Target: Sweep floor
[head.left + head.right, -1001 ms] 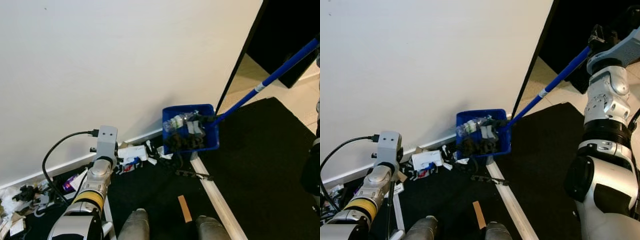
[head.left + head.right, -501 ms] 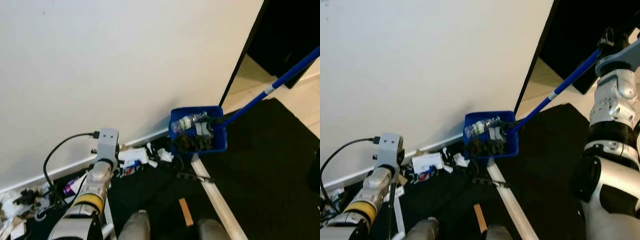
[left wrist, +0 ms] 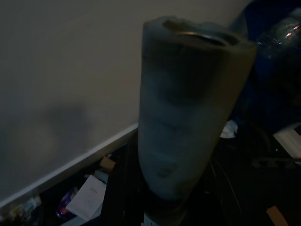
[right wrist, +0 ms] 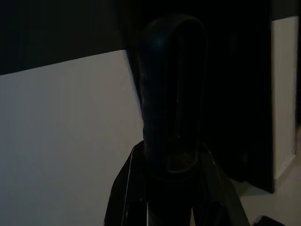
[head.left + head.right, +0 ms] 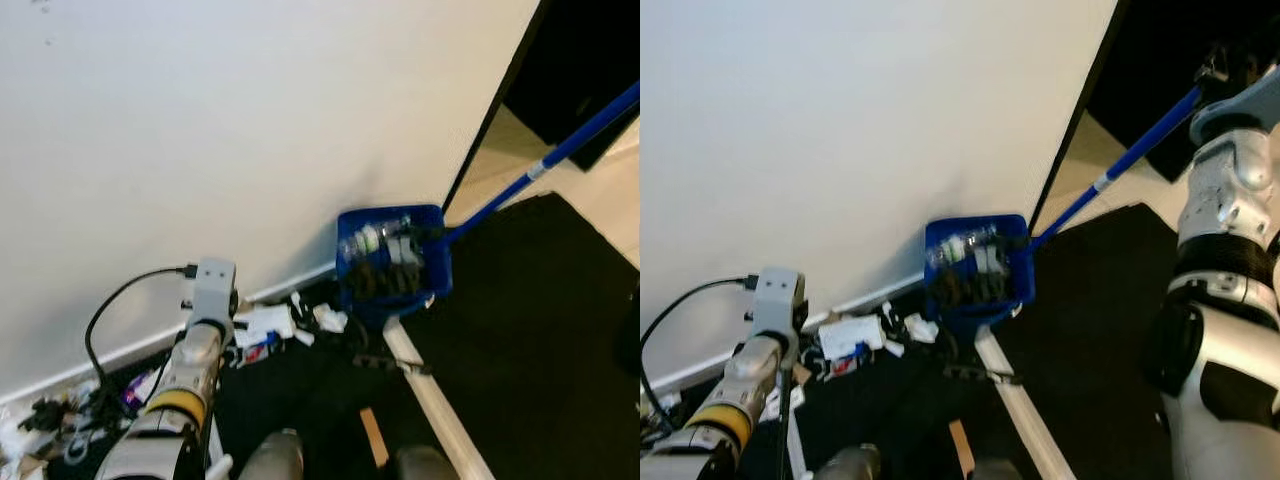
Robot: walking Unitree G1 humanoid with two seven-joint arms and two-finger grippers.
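Observation:
A blue dustpan (image 5: 392,262) hangs above the floor by the wall, tilted, with a clear bottle and dark scraps inside. Its long blue handle (image 5: 1120,170) slants up to my right gripper (image 5: 1220,70), which is shut on the handle's dark end (image 4: 171,94). My left arm (image 5: 195,370) reaches forward low on the left. My left gripper (image 3: 164,197) is shut on a pale grey broom handle (image 3: 188,117). Loose litter (image 5: 268,325) of white paper and wrappers lies along the baseboard between the arm and the dustpan.
A white threshold strip (image 5: 432,400) splits two black mats (image 5: 540,320). A dark doorway (image 5: 590,70) opens at the right, with pale floor (image 5: 500,150) beyond. A black cable (image 5: 105,315) loops from my left wrist. More litter (image 5: 50,420) lies at the far left.
The whole picture has shifted and blurred, so the camera moved. The dustpan now tips more steeply and sits a little higher above the litter. Both grips are unchanged.

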